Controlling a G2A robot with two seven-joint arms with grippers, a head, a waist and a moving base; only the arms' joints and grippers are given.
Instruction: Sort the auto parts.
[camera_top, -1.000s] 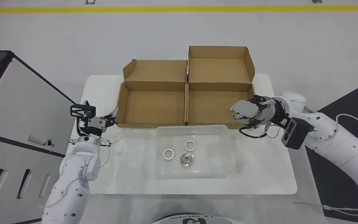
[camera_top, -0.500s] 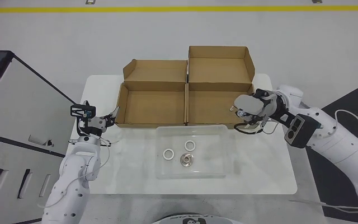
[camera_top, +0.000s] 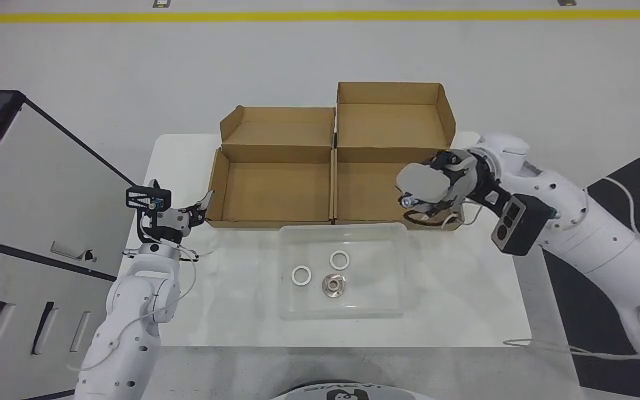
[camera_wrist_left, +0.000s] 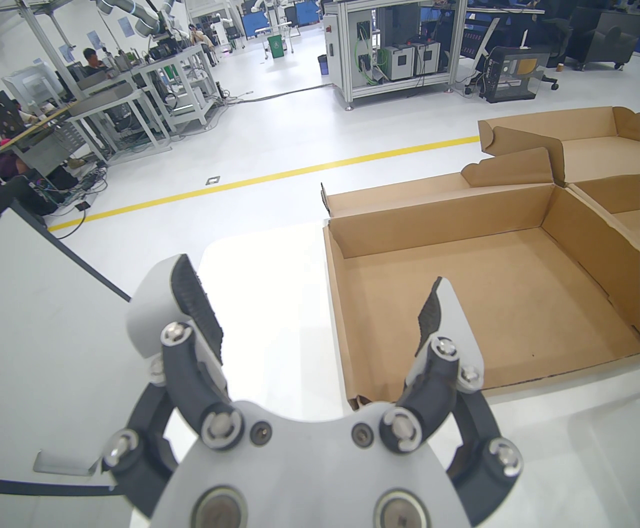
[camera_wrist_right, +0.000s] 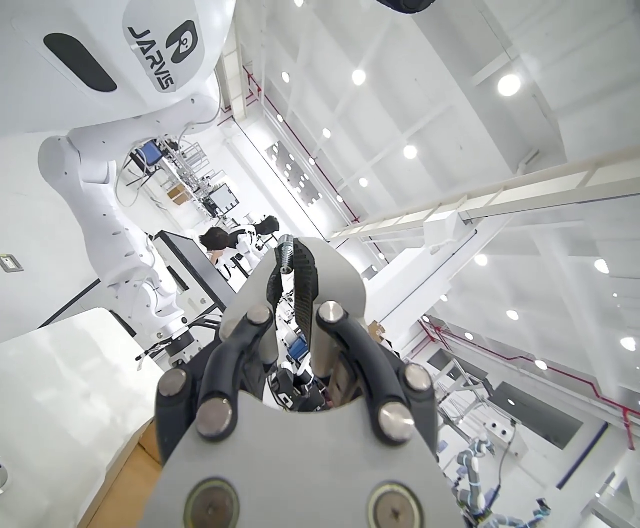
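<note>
The left gripper (camera_wrist_left: 310, 295), its two ribbed black pads wide apart, hangs beside the left cardboard box (camera_top: 275, 190). The right cardboard box (camera_top: 385, 180) touches it. One clear plastic tray (camera_top: 390, 300) holds a white ring (camera_top: 300, 274), a second white ring (camera_top: 340, 260) and one round metal part (camera_top: 332, 286). The right gripper (camera_wrist_right: 290, 255) pinches one small threaded metal bolt (camera_wrist_right: 284, 248) above the right box's front.

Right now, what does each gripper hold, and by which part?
The right gripper pinches a small threaded metal part between its fingertips, one end poking out; the gripped portion is hidden. The left gripper is open and empty.
</note>
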